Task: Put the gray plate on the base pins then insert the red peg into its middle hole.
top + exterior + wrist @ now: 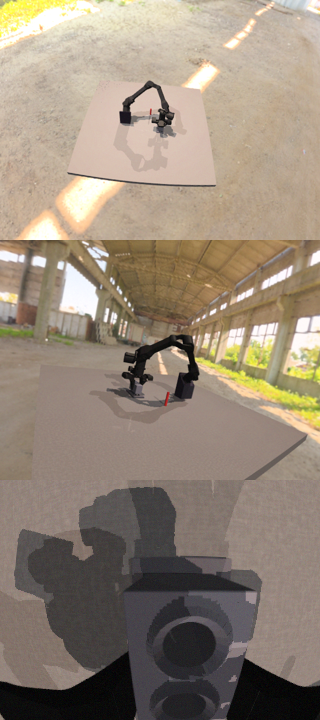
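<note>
My gripper [160, 126] [137, 383] is shut on the gray plate [160, 129] [138, 389] [139, 640] and holds it low, just above the flat base [134, 395] [215, 564]. In the wrist view the plate fills the middle, its two round holes face the camera, and it hides most of the base and the pins. I cannot tell whether the plate touches the pins. The red peg [150, 111] [167, 398] stands upright on the table, apart from the gripper, between the base and the arm's mount.
The arm's dark mount block [125, 117] [184, 389] stands behind the peg. Everything rests on a pinkish-gray table slab [103, 160] [103, 446] with open edges on all sides. Arm shadows fall across the slab.
</note>
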Tool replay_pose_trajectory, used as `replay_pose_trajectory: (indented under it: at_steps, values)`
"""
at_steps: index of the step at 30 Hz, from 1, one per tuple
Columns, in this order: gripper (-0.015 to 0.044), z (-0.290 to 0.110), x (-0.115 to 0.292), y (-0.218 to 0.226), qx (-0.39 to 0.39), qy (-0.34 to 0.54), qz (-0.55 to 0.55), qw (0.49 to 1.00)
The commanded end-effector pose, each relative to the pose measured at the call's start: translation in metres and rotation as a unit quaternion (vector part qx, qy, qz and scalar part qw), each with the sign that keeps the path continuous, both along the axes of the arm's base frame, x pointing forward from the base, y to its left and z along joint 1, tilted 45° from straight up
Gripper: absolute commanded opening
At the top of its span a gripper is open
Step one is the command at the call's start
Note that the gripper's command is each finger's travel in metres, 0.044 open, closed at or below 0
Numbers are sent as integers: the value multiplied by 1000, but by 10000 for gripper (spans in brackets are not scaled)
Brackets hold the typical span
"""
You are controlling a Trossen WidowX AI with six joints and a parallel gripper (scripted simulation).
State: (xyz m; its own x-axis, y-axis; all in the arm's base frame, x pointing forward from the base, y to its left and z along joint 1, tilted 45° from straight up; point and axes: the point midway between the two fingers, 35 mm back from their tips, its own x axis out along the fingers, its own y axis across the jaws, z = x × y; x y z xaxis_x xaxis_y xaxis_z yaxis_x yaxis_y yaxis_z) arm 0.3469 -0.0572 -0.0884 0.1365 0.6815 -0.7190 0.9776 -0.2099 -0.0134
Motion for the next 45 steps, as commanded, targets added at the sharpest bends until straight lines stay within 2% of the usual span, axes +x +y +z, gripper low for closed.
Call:
replay_pose_trajectory:
  at_steps: [1,10,27,33,40,45]
  values:
    - [0,-5,-1,6,5,5,-2,1000]
    - [0,-3,0,3,1,1,1,1000]
    - [440,-3,0,3,1,1,1,1000]
    - [440,4,0,-5,0,1,0,1000]
    - [440,79,-15,-78,2,5,-2,1000]
    - [440,79,-13,-81,2,5,-2,1000]
